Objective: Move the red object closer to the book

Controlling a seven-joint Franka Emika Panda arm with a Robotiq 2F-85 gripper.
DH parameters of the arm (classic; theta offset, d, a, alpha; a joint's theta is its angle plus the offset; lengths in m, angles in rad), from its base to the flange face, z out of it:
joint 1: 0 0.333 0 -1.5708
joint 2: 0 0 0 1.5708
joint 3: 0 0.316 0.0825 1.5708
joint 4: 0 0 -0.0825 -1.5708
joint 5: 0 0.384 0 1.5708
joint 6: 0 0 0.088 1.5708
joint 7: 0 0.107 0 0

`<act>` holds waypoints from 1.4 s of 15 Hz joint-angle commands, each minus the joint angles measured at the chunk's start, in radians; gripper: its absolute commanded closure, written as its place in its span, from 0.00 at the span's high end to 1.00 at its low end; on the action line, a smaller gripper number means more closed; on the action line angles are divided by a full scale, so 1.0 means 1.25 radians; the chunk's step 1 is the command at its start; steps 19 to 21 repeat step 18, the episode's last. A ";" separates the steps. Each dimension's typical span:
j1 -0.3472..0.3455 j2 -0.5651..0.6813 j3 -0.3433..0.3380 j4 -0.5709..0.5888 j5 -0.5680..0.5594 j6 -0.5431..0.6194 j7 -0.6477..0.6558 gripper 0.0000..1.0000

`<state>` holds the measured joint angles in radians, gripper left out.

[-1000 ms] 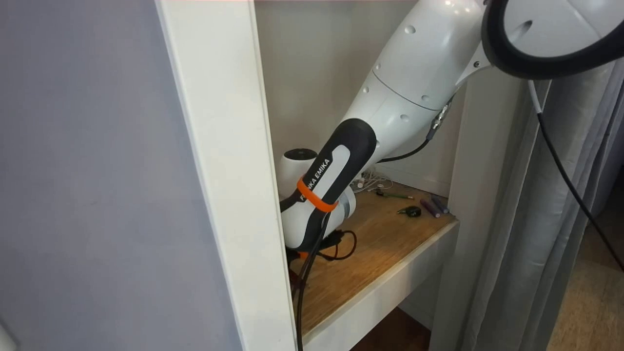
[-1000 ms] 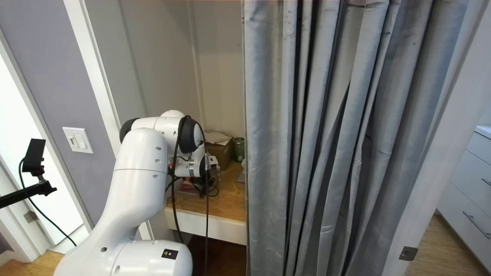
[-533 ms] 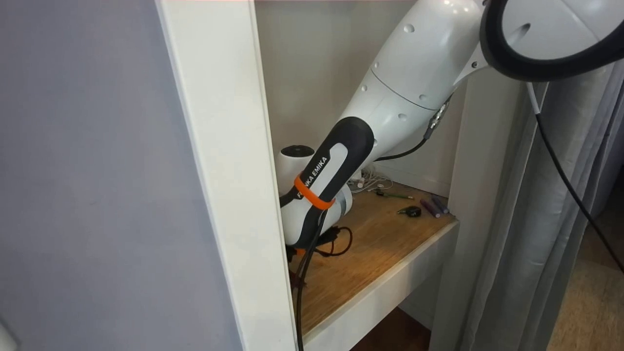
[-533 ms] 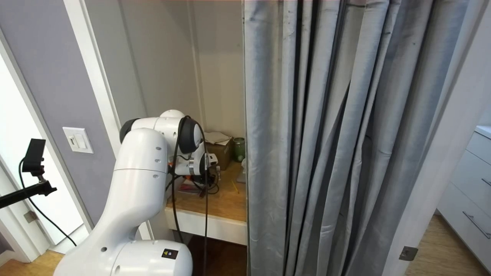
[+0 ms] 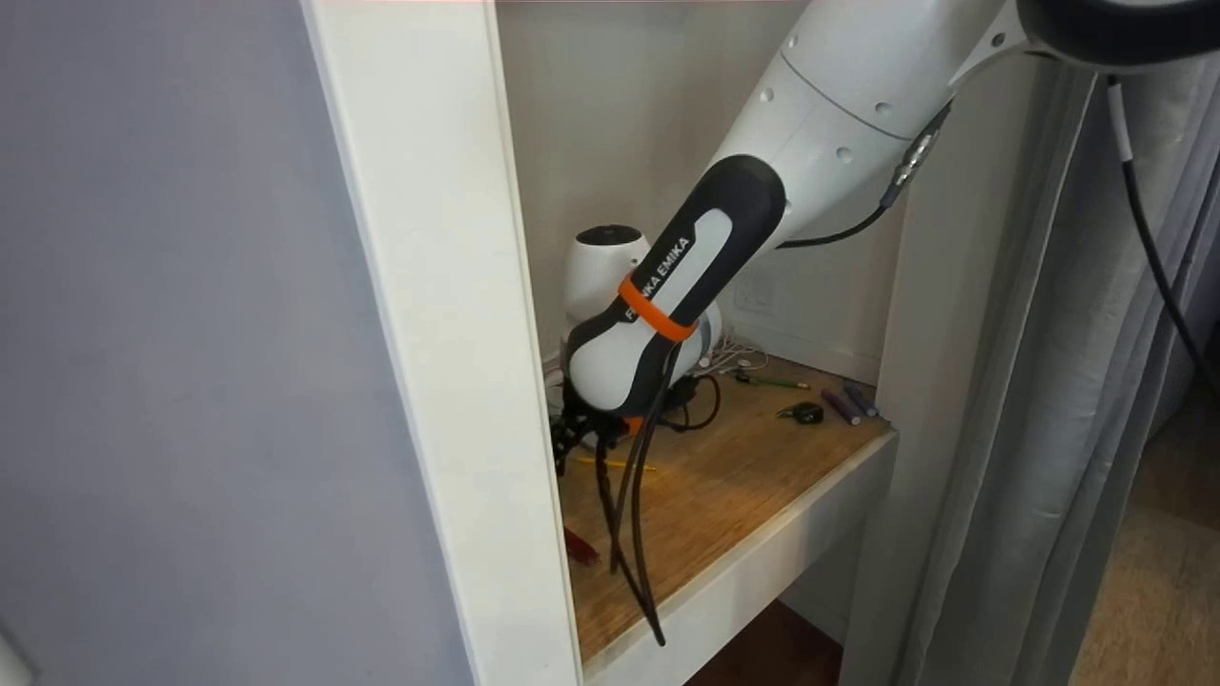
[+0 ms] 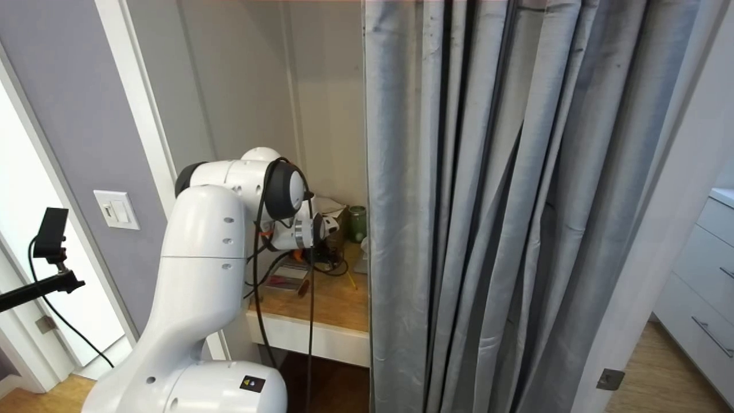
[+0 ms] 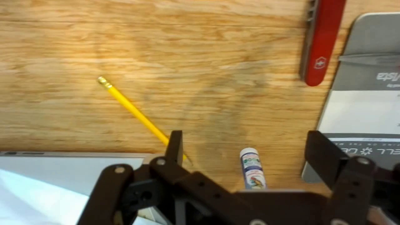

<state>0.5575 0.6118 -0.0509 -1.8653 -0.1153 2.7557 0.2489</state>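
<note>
The red object, a red pocket knife (image 7: 325,43) with a small white emblem, lies on the wooden shelf just beside the book (image 7: 365,109). A narrow strip of wood parts the two; the top of the wrist view cuts off the knife's far end. The book is grey and white, only partly in that view. In the exterior views the knife (image 5: 579,547) shows partly past the white post, and the book (image 6: 285,274) lies below the arm. My gripper (image 7: 245,140) hovers above the shelf with its jaws wide apart and nothing held; one finger overlaps the book's edge in the picture.
A yellow pencil (image 7: 132,109), a glue stick (image 7: 253,170) and a flat silver device (image 7: 78,159) lie below the gripper. Farther off are a cardboard box (image 6: 338,223), a green jar (image 6: 356,222) and markers (image 5: 841,407). A curtain (image 6: 504,172) and a white post (image 5: 448,381) flank the shelf.
The arm has risen and shifted away from the knife, with its cables. The knife and book, largely covered before, now show more and stay on the shelf.
</note>
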 commanded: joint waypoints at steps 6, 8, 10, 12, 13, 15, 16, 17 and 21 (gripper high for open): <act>-0.104 -0.233 0.065 -0.204 -0.053 -0.123 -0.046 1.00; -0.111 -0.291 0.070 -0.253 -0.065 -0.133 -0.019 1.00; -0.131 -0.355 0.091 -0.313 -0.058 -0.115 -0.032 1.00; -0.162 -0.415 0.123 -0.372 -0.026 -0.088 -0.078 1.00; -0.177 -0.437 0.139 -0.396 -0.009 -0.064 -0.106 1.00; -0.184 -0.389 0.148 -0.340 -0.035 -0.094 -0.072 1.00; -0.191 -0.408 0.154 -0.358 -0.033 -0.090 -0.078 1.00; -0.195 -0.420 0.157 -0.370 -0.032 -0.086 -0.080 1.00; -0.195 -0.425 0.158 -0.376 -0.032 -0.085 -0.081 1.00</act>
